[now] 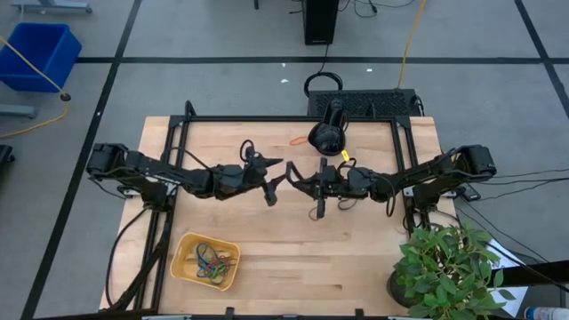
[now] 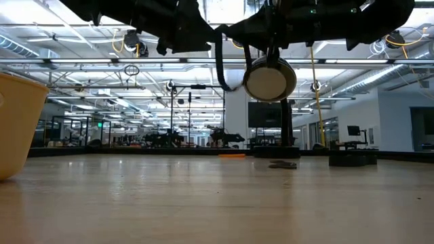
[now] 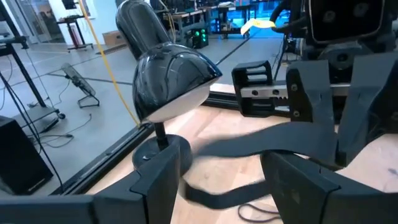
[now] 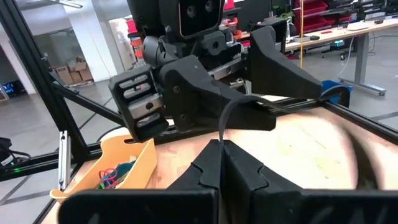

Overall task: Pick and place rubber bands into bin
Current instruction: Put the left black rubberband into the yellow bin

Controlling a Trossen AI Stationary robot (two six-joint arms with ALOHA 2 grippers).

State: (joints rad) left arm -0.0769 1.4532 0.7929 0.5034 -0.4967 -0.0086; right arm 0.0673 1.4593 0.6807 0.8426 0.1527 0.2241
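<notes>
**Midair, the right arm holds one black band**

Now you have the two grippers meeting nose to nose above the table's middle, well clear of the wood. Your right gripper [image 4: 222,163] has its fingers pressed fully together on a thin black rubber band [image 4: 231,111], which arcs up from between the fingertips toward the left arm. Your left gripper [image 3: 219,182] holds its fingers apart, the slack band [image 3: 273,144] hanging just beyond them; it does not grip the band. This looks like a handover or untangling. The bin [image 1: 182,268] sits near the table's front edge on the left arm's side, already holding several coloured rubber bands [image 1: 211,260].
</notes>
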